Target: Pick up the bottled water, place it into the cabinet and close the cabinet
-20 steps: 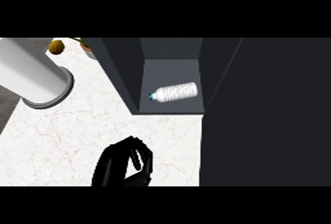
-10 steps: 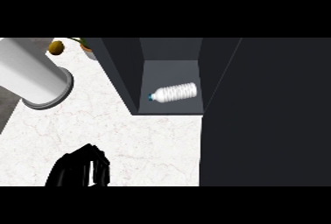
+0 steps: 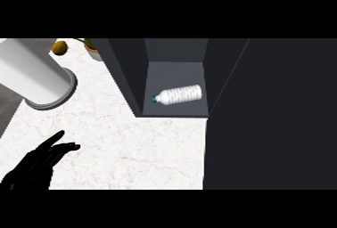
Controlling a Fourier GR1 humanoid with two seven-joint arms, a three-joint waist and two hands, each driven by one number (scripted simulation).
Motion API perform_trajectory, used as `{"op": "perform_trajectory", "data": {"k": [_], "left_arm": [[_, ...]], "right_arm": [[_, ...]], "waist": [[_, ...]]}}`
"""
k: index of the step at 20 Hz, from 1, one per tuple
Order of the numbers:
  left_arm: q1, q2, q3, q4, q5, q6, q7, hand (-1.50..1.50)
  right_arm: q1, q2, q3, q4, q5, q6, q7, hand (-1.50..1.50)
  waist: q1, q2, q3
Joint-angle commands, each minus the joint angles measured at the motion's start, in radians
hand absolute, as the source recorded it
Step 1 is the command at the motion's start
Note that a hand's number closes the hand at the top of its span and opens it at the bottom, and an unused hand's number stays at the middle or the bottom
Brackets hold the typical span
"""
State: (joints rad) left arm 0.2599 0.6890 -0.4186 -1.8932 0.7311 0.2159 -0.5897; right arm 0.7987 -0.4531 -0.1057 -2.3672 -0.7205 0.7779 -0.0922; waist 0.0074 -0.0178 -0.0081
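Bottled water [image 3: 178,95] lies on its side inside the open cabinet [image 3: 125,71], well apart from the left hand [image 3: 36,164], whose fingers are straight and spread.

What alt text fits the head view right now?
A bottled water lies on its side inside an open dark cabinet on a white marble counter. The left hand is open at lower left; a white cylinder stands upper left.

a large white cylinder [image 3: 36,73] stands on the marble counter [image 3: 132,147] near a yellowish object [image 3: 60,47].
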Motion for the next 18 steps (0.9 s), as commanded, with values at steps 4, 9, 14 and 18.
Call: {"op": "perform_trajectory", "data": {"k": [4, 9, 14, 18], "left_arm": [[0.083, 0.096, 0.116, -0.044, 0.08, -0.06, 0.004, -1.5], [0.144, 0.124, 0.142, -0.052, 0.107, -0.117, -0.014, -1.5], [0.181, 0.146, 0.186, -0.046, 0.141, -0.151, -0.021, -1.5], [0.213, 0.17, 0.225, -0.049, 0.171, -0.178, -0.021, -1.5]], "right_arm": [[-0.03, -0.037, 0.07, -0.306, 0.146, -0.048, 0.11, 1.5], [-0.121, -0.05, 0.16, -0.293, 0.161, -0.069, 0.146, 1.5], [-0.231, -0.079, 0.245, -0.271, 0.193, -0.077, 0.2, 1.5], [-0.31, -0.086, 0.302, -0.245, 0.203, -0.124, 0.252, 1.5]], "waist": [[0.012, -0.004, -0.005], [0.028, -0.013, -0.011], [0.033, -0.019, -0.014], [0.033, -0.023, -0.016]]}}
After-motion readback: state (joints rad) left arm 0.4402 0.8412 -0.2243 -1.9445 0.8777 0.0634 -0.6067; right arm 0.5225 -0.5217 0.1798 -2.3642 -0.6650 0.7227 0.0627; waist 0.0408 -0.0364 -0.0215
